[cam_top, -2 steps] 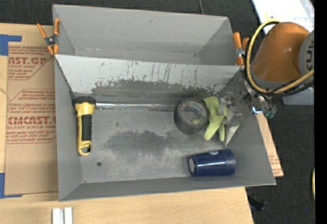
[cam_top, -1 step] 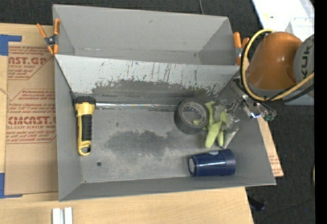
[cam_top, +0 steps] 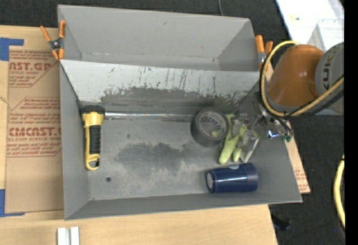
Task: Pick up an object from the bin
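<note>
Gripper (cam_top: 249, 135), opening impossible to tell, over pale green object (cam_top: 228, 149); scuffed grey bin (cam_top: 156, 42) holds blue can (cam_top: 232, 178), tape roll (cam_top: 210, 126), yellow torch (cam_top: 92, 140).

The bin (cam_top: 151, 42) was matt grey metal, its floor scuffed and scratched. Left of the pincer (cam_top: 246, 136) lay a dull grey tape roll (cam_top: 211, 125); below the pincer, a glossy dark-blue canister (cam_top: 232, 178); far left, a smooth yellow plastic torch (cam_top: 92, 140).

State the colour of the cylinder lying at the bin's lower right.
The cylinder is dark blue; the camera view shows it best.
</note>
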Controlling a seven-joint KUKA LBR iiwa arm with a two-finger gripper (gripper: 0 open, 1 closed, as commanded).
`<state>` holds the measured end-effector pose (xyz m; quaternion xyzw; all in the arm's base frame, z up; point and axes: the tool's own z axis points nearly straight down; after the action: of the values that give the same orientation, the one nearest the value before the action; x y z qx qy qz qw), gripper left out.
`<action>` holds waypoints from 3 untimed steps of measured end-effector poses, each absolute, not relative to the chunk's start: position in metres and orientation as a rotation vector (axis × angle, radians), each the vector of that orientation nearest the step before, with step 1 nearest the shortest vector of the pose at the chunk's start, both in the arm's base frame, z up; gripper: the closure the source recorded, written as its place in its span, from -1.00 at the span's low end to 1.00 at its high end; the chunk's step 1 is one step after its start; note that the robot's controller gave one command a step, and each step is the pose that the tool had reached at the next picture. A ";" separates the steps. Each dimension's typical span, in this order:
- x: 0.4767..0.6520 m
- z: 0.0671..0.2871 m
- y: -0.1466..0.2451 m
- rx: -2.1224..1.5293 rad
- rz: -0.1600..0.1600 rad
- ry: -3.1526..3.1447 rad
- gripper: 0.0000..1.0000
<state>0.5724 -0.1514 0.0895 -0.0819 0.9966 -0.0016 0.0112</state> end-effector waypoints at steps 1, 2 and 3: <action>0.583 0.093 -0.145 -0.928 -0.015 2.979 1.00; 0.582 0.080 -0.152 -1.237 -0.038 2.848 1.00; 0.594 0.081 -0.146 -1.564 -0.040 2.674 1.00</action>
<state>0.5937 -0.1464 0.0814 -0.5048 0.8629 -0.0130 0.0216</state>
